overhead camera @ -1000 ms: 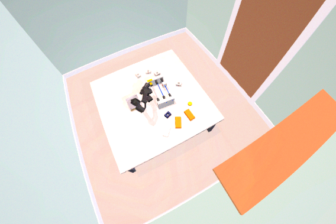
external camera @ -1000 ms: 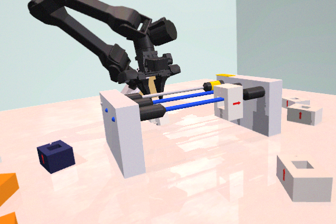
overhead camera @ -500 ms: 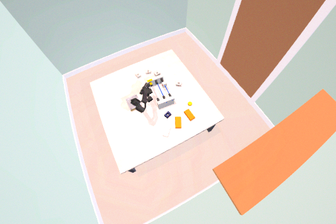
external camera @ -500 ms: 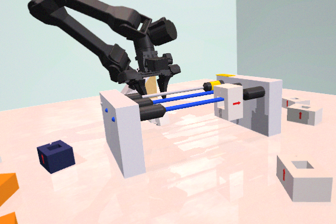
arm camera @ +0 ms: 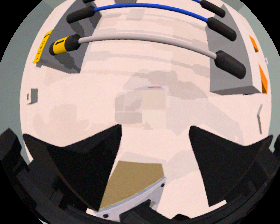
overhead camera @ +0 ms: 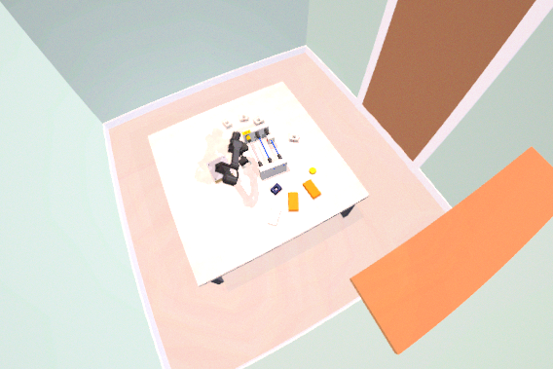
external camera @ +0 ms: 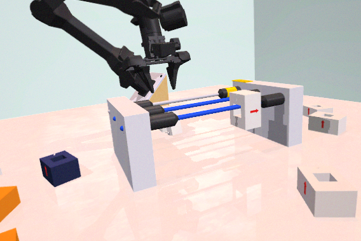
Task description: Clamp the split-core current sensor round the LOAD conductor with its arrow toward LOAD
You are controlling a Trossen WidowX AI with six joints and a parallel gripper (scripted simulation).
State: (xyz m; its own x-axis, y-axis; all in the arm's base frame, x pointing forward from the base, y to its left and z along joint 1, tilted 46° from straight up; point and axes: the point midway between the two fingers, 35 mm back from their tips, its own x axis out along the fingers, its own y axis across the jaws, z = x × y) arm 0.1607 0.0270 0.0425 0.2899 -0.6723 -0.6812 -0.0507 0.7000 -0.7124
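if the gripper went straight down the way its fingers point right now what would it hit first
Most likely the table. The open gripper points down, and the wrist view shows the open white sensor on the table just ahead of the fingers, with the grey conductor further ahead rather than underneath. Depth is hard to judge.

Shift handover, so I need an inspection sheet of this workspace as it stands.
Surface: glossy pale table.
Job's things: white sensor with red arrow sits on the front blue conductor, near the far end block; grey conductor ends in a yellow marker.
Clutter: navy block, spare white blocks, orange pieces.
Grippers: gripper raised, jaws open, empty.
Cables: blue and grey conductors strung between the end blocks.
Surroundings: walls, brown door.
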